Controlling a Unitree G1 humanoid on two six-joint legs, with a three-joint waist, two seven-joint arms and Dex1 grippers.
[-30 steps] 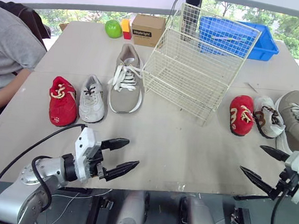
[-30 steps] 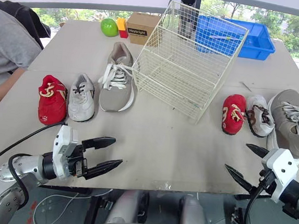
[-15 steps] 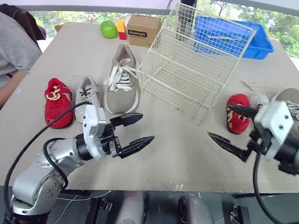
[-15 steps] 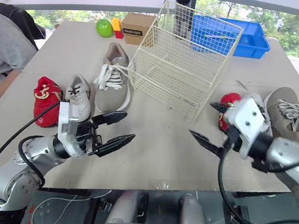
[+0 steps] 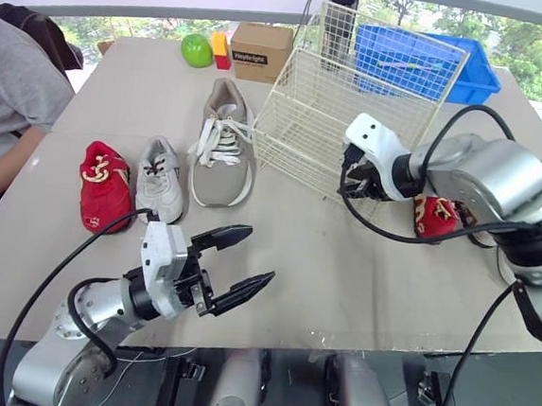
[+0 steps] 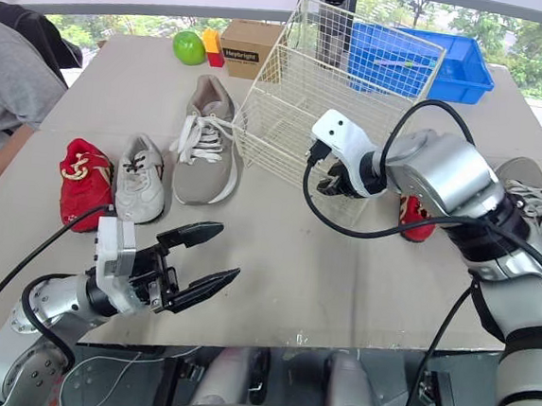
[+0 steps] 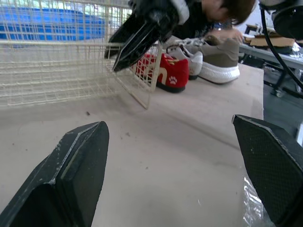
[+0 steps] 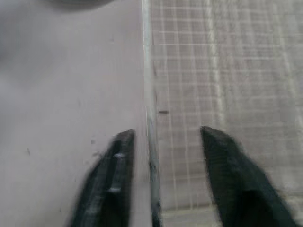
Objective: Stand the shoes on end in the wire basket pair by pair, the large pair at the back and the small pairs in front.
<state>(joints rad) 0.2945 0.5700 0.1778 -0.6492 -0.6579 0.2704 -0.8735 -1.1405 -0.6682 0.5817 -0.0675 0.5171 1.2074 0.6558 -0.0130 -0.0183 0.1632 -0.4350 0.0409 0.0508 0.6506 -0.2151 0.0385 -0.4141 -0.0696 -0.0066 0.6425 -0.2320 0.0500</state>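
The right end effector is closing, its two fingers astride the near lower rim wire of the wire basket but not closed on it. Gripping that rim to steady or shift the basket looks like the step in hand. The basket stands toward 12 o'clock on the bench and is empty. The left end effector, released, hovers at 7 o'clock and is nearer the trio at its 11 o'clock: red shoe, small white shoe and large shoe, long axes 12 to 6, toes toward 6. A second red shoe lies at the basket's 4 o'clock. What the blue crate behind holds is unclear.
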